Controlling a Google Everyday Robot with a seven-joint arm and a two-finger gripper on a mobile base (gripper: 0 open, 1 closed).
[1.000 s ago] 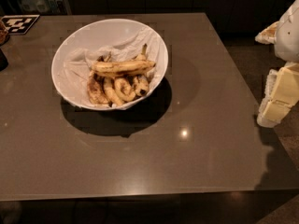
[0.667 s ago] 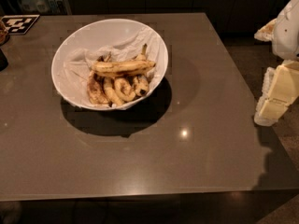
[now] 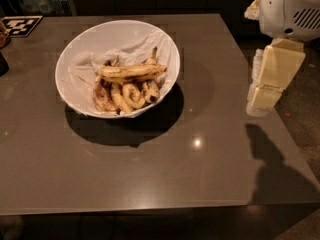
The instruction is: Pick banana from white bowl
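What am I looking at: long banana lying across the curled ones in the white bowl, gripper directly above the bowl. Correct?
One thing is wrong: the gripper is not above the white bowl. The camera view shows it hanging off to the right, by the right edge of the table, well apart from the bowl. The banana does lie across the curled bananas in the bowl.

gripper [image 3: 260, 104] moved left, perhaps over table [image 3: 150, 179] edge

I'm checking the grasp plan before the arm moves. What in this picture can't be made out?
Camera view:
- The shorter bananas: partly hidden beneath the banana and the white bowl's near rim.
- The gripper, beside the table's right edge: its arm is cut off by the top edge.
- A dark object, far left: cut off by the left edge.
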